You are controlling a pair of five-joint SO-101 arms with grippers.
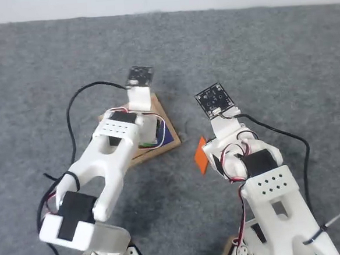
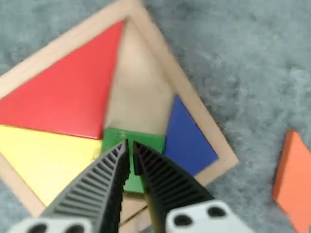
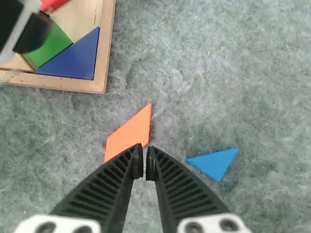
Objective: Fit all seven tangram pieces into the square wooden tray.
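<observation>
A square wooden tray (image 2: 189, 97) lies left of centre in the high view on the fuzzy grey carpet surface (image 3: 218, 63). Flat, smooth pieces sit inside it: a large red triangle (image 2: 68, 92), a yellow triangle (image 2: 43, 160), a green square (image 3: 48, 46) and a dark blue triangle (image 2: 187, 141), with bare wood between them. The left tool (image 2: 130, 148), ribbed black jaws nearly together and gripping nothing, hangs over the green square. An orange parallelogram (image 3: 130, 132) and a small light blue triangle (image 3: 214, 162) lie loose on the carpet. The right tool (image 3: 145, 154), equally narrow, is at the parallelogram's edge.
</observation>
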